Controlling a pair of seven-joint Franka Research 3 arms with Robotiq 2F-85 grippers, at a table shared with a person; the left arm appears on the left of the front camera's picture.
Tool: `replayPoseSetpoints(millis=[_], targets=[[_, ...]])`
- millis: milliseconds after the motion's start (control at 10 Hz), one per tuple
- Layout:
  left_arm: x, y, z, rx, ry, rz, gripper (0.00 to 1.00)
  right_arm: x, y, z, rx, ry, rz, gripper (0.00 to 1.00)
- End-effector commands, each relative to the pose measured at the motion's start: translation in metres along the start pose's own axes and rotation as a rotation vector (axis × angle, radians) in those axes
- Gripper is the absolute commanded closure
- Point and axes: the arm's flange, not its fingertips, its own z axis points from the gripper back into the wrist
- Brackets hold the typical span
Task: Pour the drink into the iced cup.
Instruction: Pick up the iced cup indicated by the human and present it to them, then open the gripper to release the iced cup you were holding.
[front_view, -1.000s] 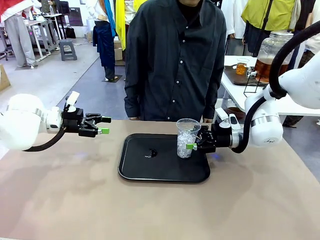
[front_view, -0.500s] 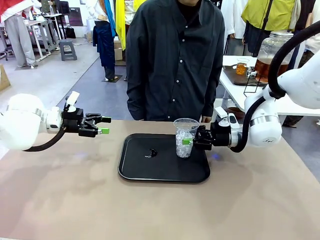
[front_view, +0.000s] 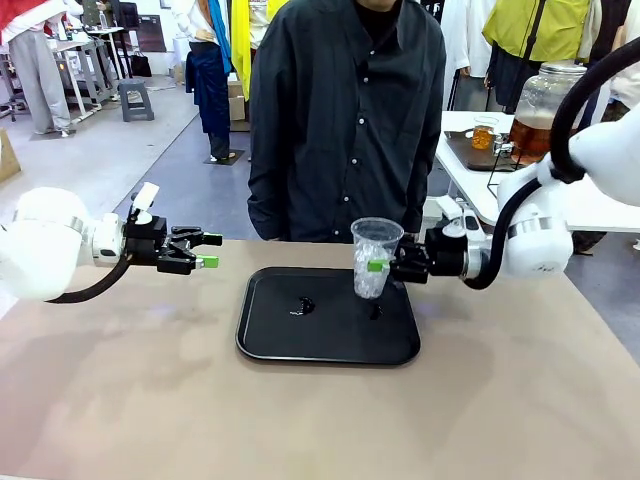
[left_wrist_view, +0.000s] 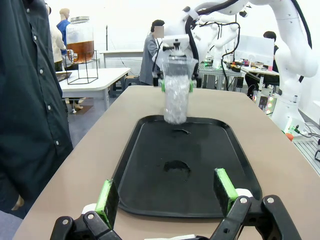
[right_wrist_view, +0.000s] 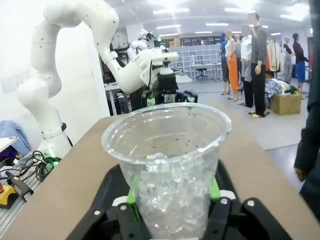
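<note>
Right gripper (front_view: 378, 266) clamps the iced cup (front_view: 377, 240) above the tray (front_view: 300, 345); left gripper (front_view: 212, 250) hangs spread, empty.

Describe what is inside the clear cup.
Ice fills the lower part of the cup; no amber liquid shows. Fingers of the right hand grip its sides in the wrist view.

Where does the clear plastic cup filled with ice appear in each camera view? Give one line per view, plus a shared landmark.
Front view: clear plastic cup just right of centre, in the right gripper.
Left wrist view: cup at top centre.
Right wrist view: cup in the centre foreground.
Shared landmark: the tan table.
</note>
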Motion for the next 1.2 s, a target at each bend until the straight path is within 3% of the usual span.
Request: replayPoseSetpoints(millis=[0, 400, 1100], targets=[[0.001, 0.000, 0.001, 0.003, -0.006, 0.001, 0.00, 0.052, -0.012, 0.006, -0.019, 0.004, 0.044, 0.39], [0.001, 0.000, 0.001, 0.003, -0.006, 0.001, 0.00, 0.103, -0.055, 0.005, -0.014, 0.013, 0.004, 0.39], [0.001, 0.000, 0.001, 0.003, -0.006, 0.001, 0.00, 0.103, -0.043, 0.010, -0.027, -0.003, 0.043, 0.39]])
